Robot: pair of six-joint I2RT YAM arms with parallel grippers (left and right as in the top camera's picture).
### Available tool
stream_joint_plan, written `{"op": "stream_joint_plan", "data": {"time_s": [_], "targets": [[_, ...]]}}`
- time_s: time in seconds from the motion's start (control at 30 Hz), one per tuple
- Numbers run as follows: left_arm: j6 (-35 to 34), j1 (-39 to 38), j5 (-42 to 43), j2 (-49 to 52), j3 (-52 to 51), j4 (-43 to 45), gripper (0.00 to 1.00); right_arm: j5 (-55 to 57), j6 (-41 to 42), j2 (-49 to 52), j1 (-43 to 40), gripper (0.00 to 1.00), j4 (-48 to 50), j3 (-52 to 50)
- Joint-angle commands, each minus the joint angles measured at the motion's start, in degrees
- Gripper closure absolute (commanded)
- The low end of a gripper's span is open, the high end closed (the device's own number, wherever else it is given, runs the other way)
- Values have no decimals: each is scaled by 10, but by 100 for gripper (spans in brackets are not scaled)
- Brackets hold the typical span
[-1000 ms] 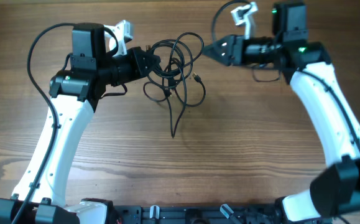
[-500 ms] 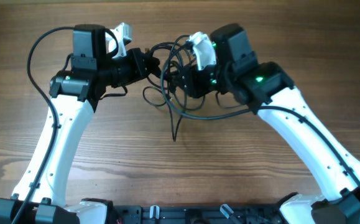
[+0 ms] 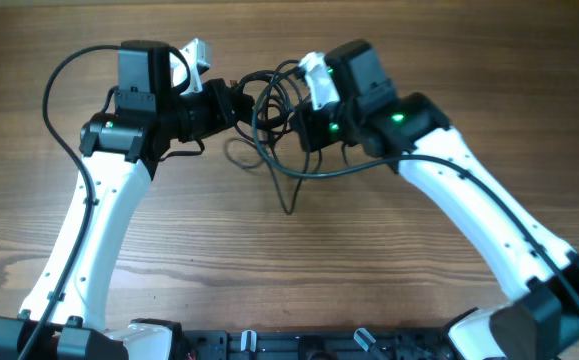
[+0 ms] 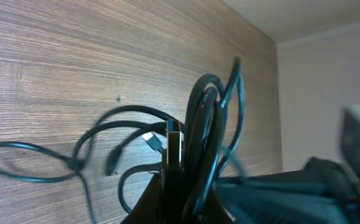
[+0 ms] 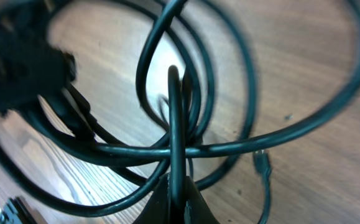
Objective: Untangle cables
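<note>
Fingers [image 4: 167,194] of left gripper [image 3: 237,101] and right gripper [image 3: 294,128] clamp the cables [image 5: 176,106]; next, a gentle pull apart should loosen them.

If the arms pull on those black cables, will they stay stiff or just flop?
Probably floppy: the cables sag in loose loops between the left pincer and right pincer, one end hanging above the table. Likely light, being thin. They may snag rather than slide, since loops cross.

Even, bright light covers the brown wood-grain table [image 3: 269,280]; shadows are faint. The thin black cables [image 5: 176,124] blur close to both wrist cameras.
</note>
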Motion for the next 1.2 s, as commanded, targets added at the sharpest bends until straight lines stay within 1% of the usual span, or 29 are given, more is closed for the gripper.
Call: {"op": "stream_joint_plan", "data": {"time_s": [0.0,0.13,0.27,0.37,0.43,0.5,0.6,0.7,0.8,0.87,1.0,1.17], "targets": [[-2,-2,15,-5,2,-2,96,5,21,-85,-40,96,12,33],[-2,-2,4,-5,2,-11,96,-17,47,-169,-104,96,26,33],[-2,-2,4,-5,2,-11,96,-27,65,-226,-166,96,29,33],[-2,-2,4,-5,2,-11,96,-26,78,-250,-217,96,18,33],[-2,-2,4,-5,2,-11,96,-27,88,-250,-242,96,-7,33],[-2,-2,4,-5,2,-11,96,-26,87,-240,-263,96,-48,32],[-2,-2,4,-5,2,-3,96,-27,90,-209,-269,96,-102,32],[-21,-2,5,-5,2,14,96,-29,103,-177,-269,96,-142,31],[-32,-2,35,-5,2,45,96,-29,116,-134,-269,96,-165,24],[-35,-2,70,-5,2,69,96,-33,117,-107,-269,96,-166,14],[-74,-2,139,-5,2,116,96,-33,117,-48,-269,96,-149,8],[-107,-2,251,-5,2,176,96,-30,117,4,-269,96,-61,8]]}}
